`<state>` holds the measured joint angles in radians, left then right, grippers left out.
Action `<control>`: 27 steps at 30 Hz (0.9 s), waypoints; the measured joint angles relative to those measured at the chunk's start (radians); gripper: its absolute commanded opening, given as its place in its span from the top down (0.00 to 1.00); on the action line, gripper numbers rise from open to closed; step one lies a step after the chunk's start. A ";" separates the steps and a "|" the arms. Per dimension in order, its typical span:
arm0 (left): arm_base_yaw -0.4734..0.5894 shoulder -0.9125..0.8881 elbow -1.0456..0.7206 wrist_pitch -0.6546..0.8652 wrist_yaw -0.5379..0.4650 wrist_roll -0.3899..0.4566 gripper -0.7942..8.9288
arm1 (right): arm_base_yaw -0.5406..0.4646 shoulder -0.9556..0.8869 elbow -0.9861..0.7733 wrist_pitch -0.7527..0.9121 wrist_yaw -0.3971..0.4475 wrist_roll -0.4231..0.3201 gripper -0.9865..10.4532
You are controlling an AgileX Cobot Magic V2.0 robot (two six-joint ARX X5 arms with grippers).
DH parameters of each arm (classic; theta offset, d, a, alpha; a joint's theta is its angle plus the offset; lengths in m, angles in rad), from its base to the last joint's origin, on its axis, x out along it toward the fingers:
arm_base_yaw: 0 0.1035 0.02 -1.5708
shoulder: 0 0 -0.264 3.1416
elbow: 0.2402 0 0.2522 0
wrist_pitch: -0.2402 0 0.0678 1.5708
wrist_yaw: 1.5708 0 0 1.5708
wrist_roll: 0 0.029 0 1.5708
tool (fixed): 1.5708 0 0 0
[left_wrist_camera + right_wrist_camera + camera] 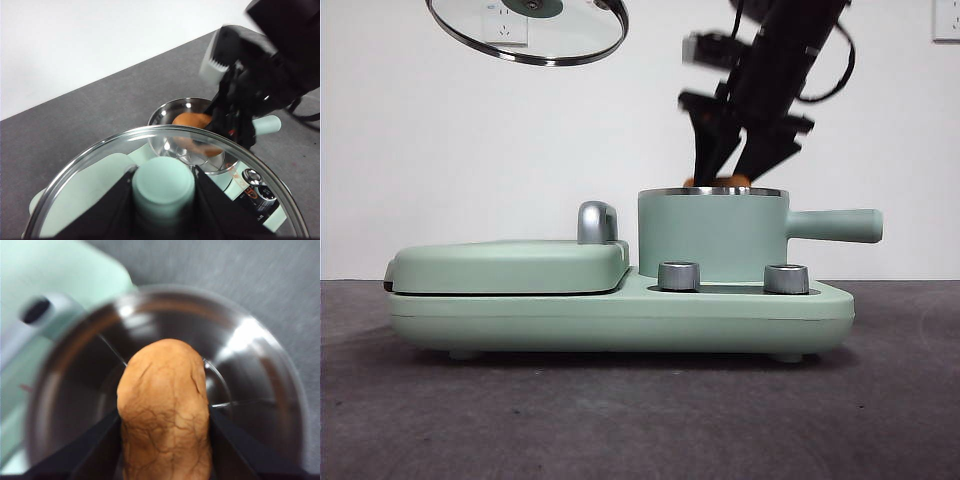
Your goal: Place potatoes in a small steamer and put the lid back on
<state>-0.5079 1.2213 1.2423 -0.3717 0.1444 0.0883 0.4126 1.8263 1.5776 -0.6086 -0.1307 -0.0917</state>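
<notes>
Right gripper (732, 165) is clamping the potato (164, 412) between both jaws, holding it at the steamer's (712, 235) steel rim, partly inside. Left gripper (163, 192) is gripping the lid (527, 28) by its knob, holding it aloft over the griddle cover (510, 265).

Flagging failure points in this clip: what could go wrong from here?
The right gripper is shut on the potato just above the steamer; the potato is much narrower than the pot, so it should clear the steel rim. The left gripper holds the lid tilted by its knob, so it could seat crooked.
</notes>
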 measured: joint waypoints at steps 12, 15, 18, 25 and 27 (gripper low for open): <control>0.000 0.000 0.000 0.000 0.000 0.000 0.91 | -0.001 0.047 0.012 0.023 0.000 -0.017 0.63; 0.000 0.000 0.000 0.000 0.000 0.000 0.91 | -0.001 0.002 0.061 -0.054 0.000 -0.016 0.63; 0.000 0.000 0.000 0.000 0.000 0.000 0.91 | 0.000 -0.158 0.062 -0.089 0.000 -0.012 0.69; 0.000 0.000 0.000 -0.002 0.000 0.000 0.91 | 0.012 -0.511 -0.237 0.046 0.030 -0.006 0.69; 0.000 0.000 0.000 -0.002 0.000 0.000 0.91 | 0.012 -0.614 -0.348 0.092 0.030 0.005 0.69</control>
<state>-0.5079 1.2213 1.2423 -0.3740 0.1444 0.0883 0.4244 1.2125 1.2301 -0.5171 -0.1005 -0.0864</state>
